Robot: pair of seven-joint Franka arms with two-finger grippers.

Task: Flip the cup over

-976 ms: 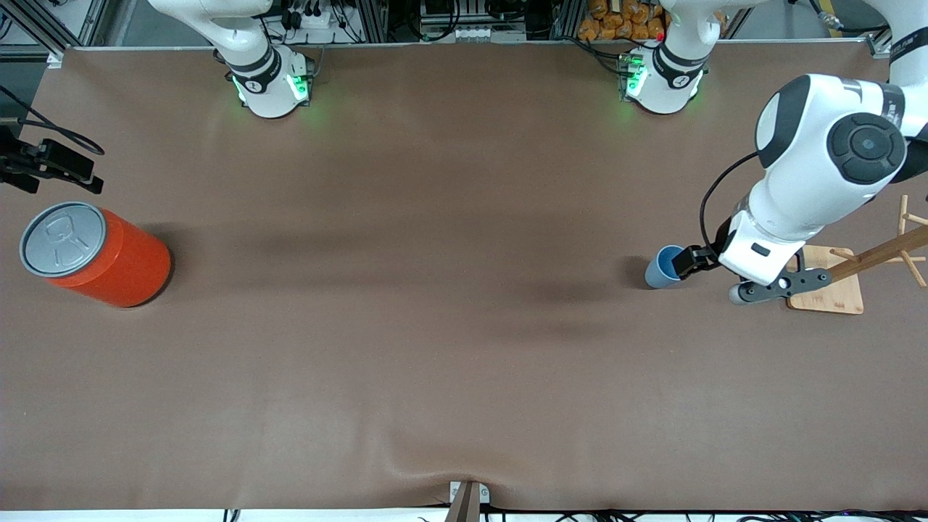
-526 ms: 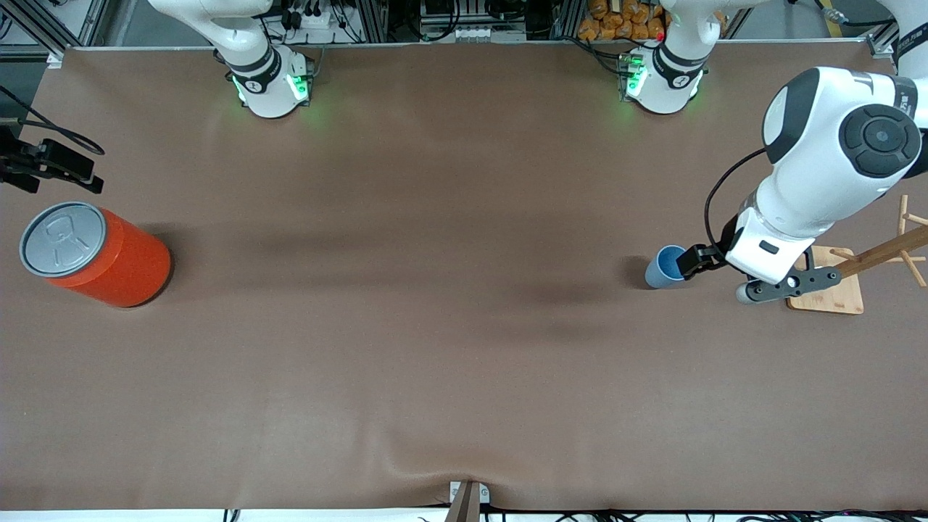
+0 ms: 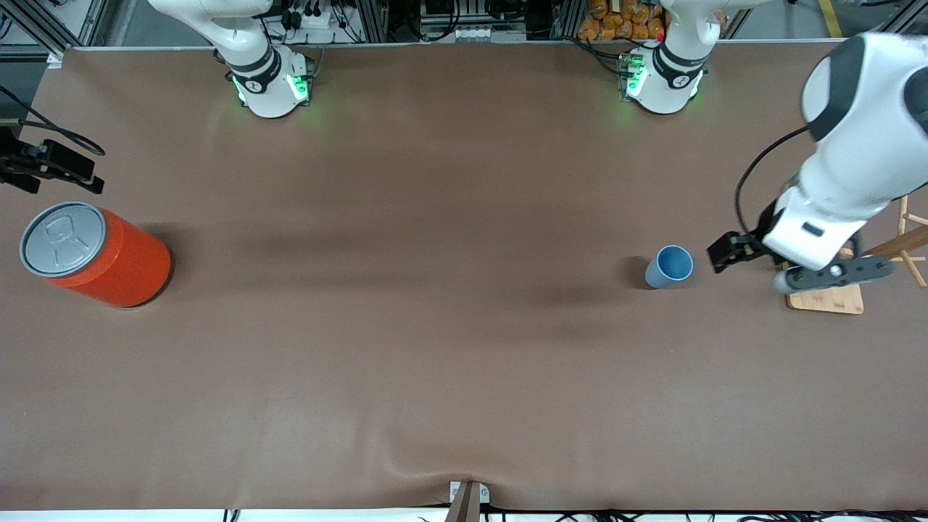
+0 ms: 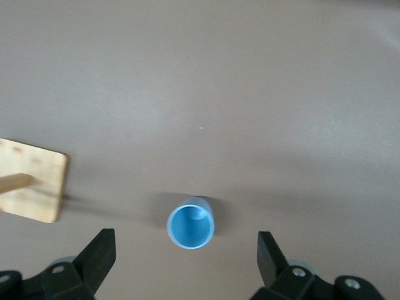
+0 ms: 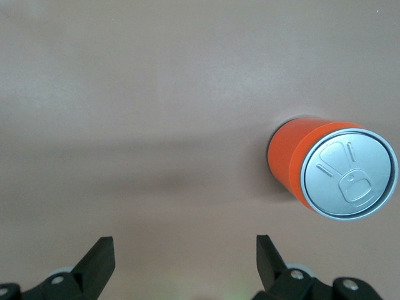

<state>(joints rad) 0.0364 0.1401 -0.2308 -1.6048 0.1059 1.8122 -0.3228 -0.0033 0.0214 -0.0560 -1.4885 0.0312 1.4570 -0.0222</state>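
Cup (image 3: 669,265) stands upright, mouth up, on the worktop (image 3: 435,348), right of centre in the front view, free of both grippers.

Worktop: brown, spans the frame.

Can (image 3: 94,254): orange, grey lid, upright at the left edge.

Wooden rack (image 3: 834,293): flat base at the right edge, beside the cup.

Left gripper (image 3: 725,252): in the air between cup and rack base, jaws wide apart, holding nothing.

Right gripper (image 3: 43,165): at the left edge above the can, arm waiting, jaws spread and empty.
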